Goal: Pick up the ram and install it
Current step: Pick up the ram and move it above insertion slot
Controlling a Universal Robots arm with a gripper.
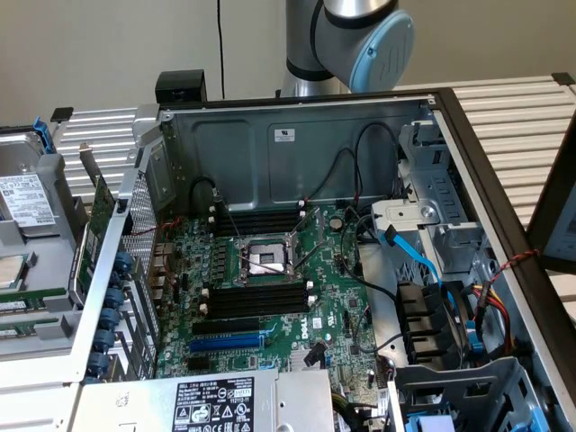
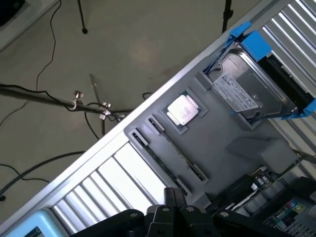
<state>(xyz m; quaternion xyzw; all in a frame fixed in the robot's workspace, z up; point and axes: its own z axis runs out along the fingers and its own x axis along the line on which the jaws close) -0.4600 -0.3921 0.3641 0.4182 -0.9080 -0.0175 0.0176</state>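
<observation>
The ram shows as thin green sticks (image 1: 31, 293) lying edge-up in the grey parts tray (image 1: 40, 261) at the exterior view's left. In the wrist view my gripper (image 2: 174, 198) hangs above that same tray (image 2: 232, 148), its black fingers pressed together with nothing between them. Long narrow holders (image 2: 173, 148) run across the tray beside a silver processor (image 2: 183, 109). The open computer case holds the green motherboard (image 1: 333, 306), with long black memory slots (image 1: 256, 220) behind the processor socket (image 1: 263, 259) and more (image 1: 259, 297) in front of it.
A hard drive in a blue caddy (image 2: 252, 89) sits on the tray. The arm's grey and blue joint (image 1: 360, 40) rises behind the case's rear wall (image 1: 288, 148). Blue and black cables (image 1: 418, 256) crowd the drive bays on the exterior view's right. A blue slot (image 1: 229, 342) lies near the power supply (image 1: 216, 405).
</observation>
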